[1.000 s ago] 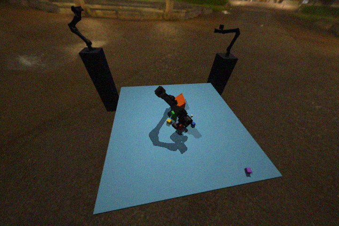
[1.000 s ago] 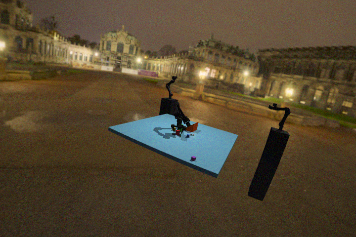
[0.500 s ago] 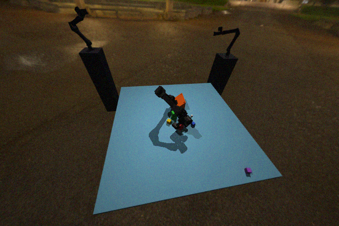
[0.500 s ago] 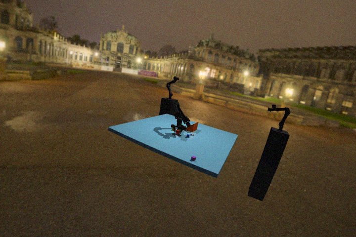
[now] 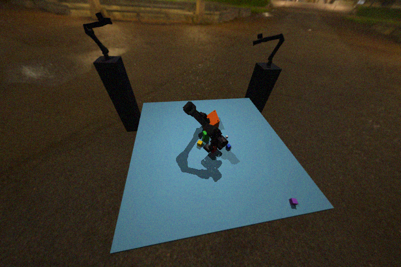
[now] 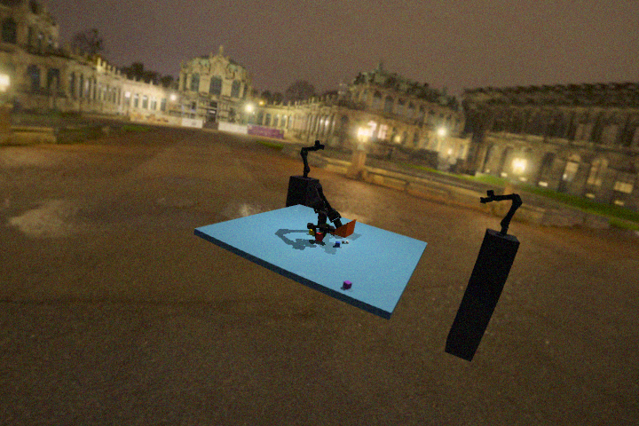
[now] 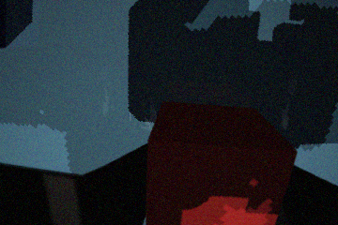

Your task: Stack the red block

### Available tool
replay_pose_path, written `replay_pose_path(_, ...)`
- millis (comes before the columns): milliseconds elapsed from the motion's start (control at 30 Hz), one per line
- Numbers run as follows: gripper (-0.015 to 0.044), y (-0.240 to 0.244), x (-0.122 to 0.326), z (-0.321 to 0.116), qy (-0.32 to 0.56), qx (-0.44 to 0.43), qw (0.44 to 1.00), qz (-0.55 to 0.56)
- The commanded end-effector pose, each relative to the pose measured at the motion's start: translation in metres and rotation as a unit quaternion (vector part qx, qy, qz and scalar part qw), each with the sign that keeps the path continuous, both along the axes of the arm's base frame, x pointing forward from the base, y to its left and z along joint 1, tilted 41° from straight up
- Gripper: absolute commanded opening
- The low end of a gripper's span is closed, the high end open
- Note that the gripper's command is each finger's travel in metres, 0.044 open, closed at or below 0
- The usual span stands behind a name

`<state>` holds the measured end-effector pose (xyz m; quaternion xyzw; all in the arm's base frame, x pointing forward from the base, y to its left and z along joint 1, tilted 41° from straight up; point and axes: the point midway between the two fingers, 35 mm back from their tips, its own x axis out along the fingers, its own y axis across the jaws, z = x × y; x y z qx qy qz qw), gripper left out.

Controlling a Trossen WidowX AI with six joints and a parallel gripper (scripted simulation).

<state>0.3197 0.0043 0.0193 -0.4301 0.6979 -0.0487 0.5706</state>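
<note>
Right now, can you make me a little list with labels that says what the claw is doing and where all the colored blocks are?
claw: shut on the red block, low over the blue mat
green tower: standing, just beside the arm
yellow block: on the mat near the tower
blue block: on the mat, other side of the claw
purple block: alone near a mat corner
stacking: not yet done

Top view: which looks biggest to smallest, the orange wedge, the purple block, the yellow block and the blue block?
1. Orange wedge, clearly largest.
2. Purple block, though it sits nearer the camera.
3. Yellow block and blue block look alike.
</note>
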Motion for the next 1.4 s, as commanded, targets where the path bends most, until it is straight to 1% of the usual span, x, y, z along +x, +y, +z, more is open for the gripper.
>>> replay_pose_path(0, 0.0000, 0.012, 0.002, 0.012, -0.006, 0.003, 1.000, 0.002)
replay_pose_path(633, 0.0000, 0.071, -0.001, 0.080, -0.005, 0.005, 1.000, 0.002)
replay_pose_path(967, 0.0000, 0.075, -0.002, 0.085, -0.005, 0.005, 1.000, 0.002)
replay_pose_path(1367, 0.0000, 0.068, -0.053, 0.099, -0.003, 0.006, 1.000, 0.002)
